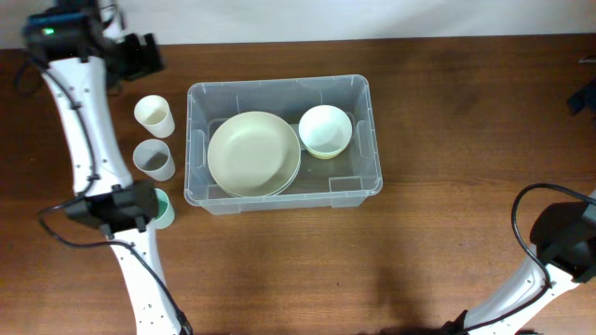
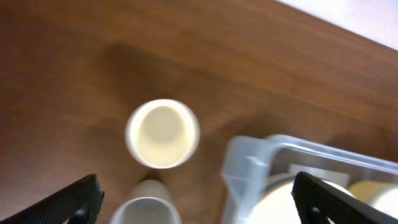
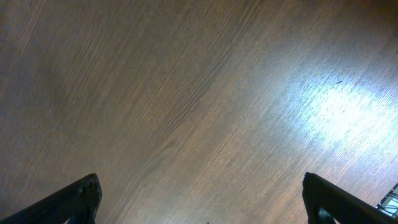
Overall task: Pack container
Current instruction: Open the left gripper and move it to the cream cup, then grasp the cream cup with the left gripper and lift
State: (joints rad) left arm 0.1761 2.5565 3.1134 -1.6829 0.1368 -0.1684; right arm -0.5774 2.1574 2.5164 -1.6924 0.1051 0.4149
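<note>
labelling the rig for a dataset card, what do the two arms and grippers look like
The left arm and right arm have slim white links, black joint housings and loose black cables. A green light glows on one black housing of the left. The gripper fingers are black wedges.

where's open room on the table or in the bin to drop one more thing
Widest bare table lies right of the container, up to the right arm, and along its near side. Inside, only the near right corner, in front of the bowl, beside the plates. Crowded: three cups between container and left arm.
</note>
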